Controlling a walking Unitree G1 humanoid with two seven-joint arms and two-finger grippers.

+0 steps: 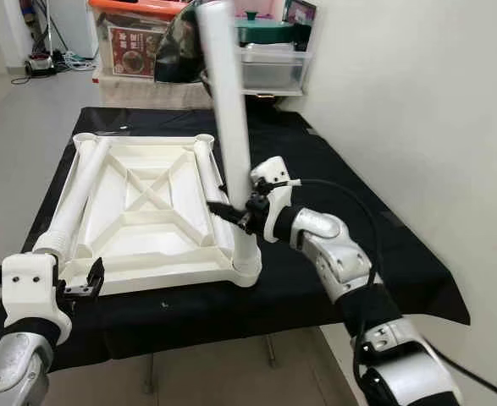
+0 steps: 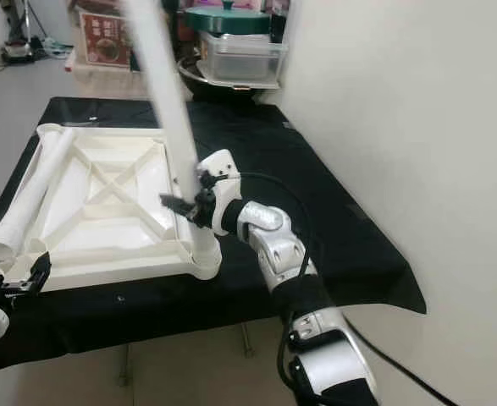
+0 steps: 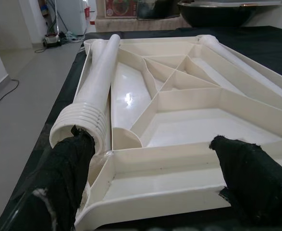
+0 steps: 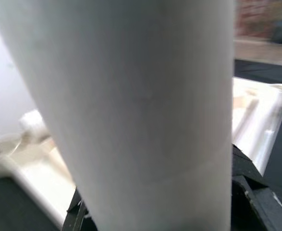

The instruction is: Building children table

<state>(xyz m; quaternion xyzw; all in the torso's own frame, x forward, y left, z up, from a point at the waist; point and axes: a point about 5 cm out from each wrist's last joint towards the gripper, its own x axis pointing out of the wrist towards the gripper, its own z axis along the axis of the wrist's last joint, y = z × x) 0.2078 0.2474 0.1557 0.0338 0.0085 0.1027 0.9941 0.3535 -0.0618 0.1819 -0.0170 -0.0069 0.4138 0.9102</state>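
A white plastic table top [image 1: 146, 211] lies upside down on a black cloth [image 1: 333, 169] that covers a low stand. One white leg [image 1: 231, 127] stands almost straight up in the corner nearest the robot's right side, leaning a little to the left. The right gripper [image 1: 235, 211] is clamped around this leg low down, just above the corner socket. In the right wrist view the leg [image 4: 141, 110] is very close and blurry.

Another leg [image 1: 77, 199] lies flat along the left edge of the table top, its ridged end [image 3: 80, 122] pointing at the robot. The left gripper [image 1: 87, 283] sits at the near left corner with its black fingers [image 3: 66, 168] spread apart, one finger touching the ridged end, holding nothing.

Behind the stand are a clear box [image 1: 273, 68] and a dark bowl [image 1: 180, 51].
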